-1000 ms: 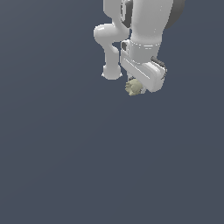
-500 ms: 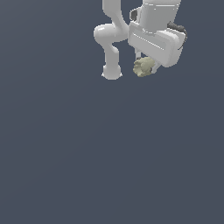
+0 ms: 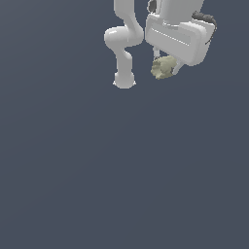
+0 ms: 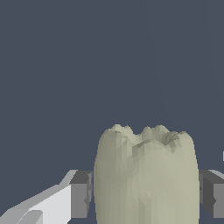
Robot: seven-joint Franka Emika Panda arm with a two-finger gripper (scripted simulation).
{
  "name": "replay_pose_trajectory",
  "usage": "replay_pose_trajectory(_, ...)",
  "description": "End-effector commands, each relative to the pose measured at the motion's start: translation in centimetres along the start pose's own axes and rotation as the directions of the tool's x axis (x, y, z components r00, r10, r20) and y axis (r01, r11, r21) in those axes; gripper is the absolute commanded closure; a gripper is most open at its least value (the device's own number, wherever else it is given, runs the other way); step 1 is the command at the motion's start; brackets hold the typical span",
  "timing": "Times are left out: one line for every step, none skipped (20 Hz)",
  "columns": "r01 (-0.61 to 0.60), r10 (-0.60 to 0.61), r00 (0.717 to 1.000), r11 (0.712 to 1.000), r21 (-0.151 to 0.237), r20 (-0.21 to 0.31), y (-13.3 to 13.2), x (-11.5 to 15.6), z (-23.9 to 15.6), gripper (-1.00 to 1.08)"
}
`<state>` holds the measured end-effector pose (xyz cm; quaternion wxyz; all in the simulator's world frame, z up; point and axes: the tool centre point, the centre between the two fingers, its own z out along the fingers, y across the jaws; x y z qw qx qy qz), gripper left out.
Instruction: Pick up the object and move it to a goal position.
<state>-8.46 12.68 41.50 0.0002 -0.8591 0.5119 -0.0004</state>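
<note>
Beige-olive lumpy object [image 3: 164,67] sits pinched in the gripper [image 3: 165,68], grey pads [image 4: 81,194] pressed against both its flanks in the wrist view. From the exterior view it hangs under the white hand, near the top, right of the arm's base [image 3: 124,80]. Looks clear of the floor, though with that flat grey backdrop height is hard to judge. Step in hand: transport, grasp done. No goal marker visible in either view. Next move calls for a steady carry with the grip kept firm, since the rough surface could slip
</note>
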Motion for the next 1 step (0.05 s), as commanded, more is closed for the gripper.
replay_pose_trajectory(0.0, 0.0, 1.0, 1.0, -0.001, 0.0, -0.03, 0.04, 0.1, 1.08)
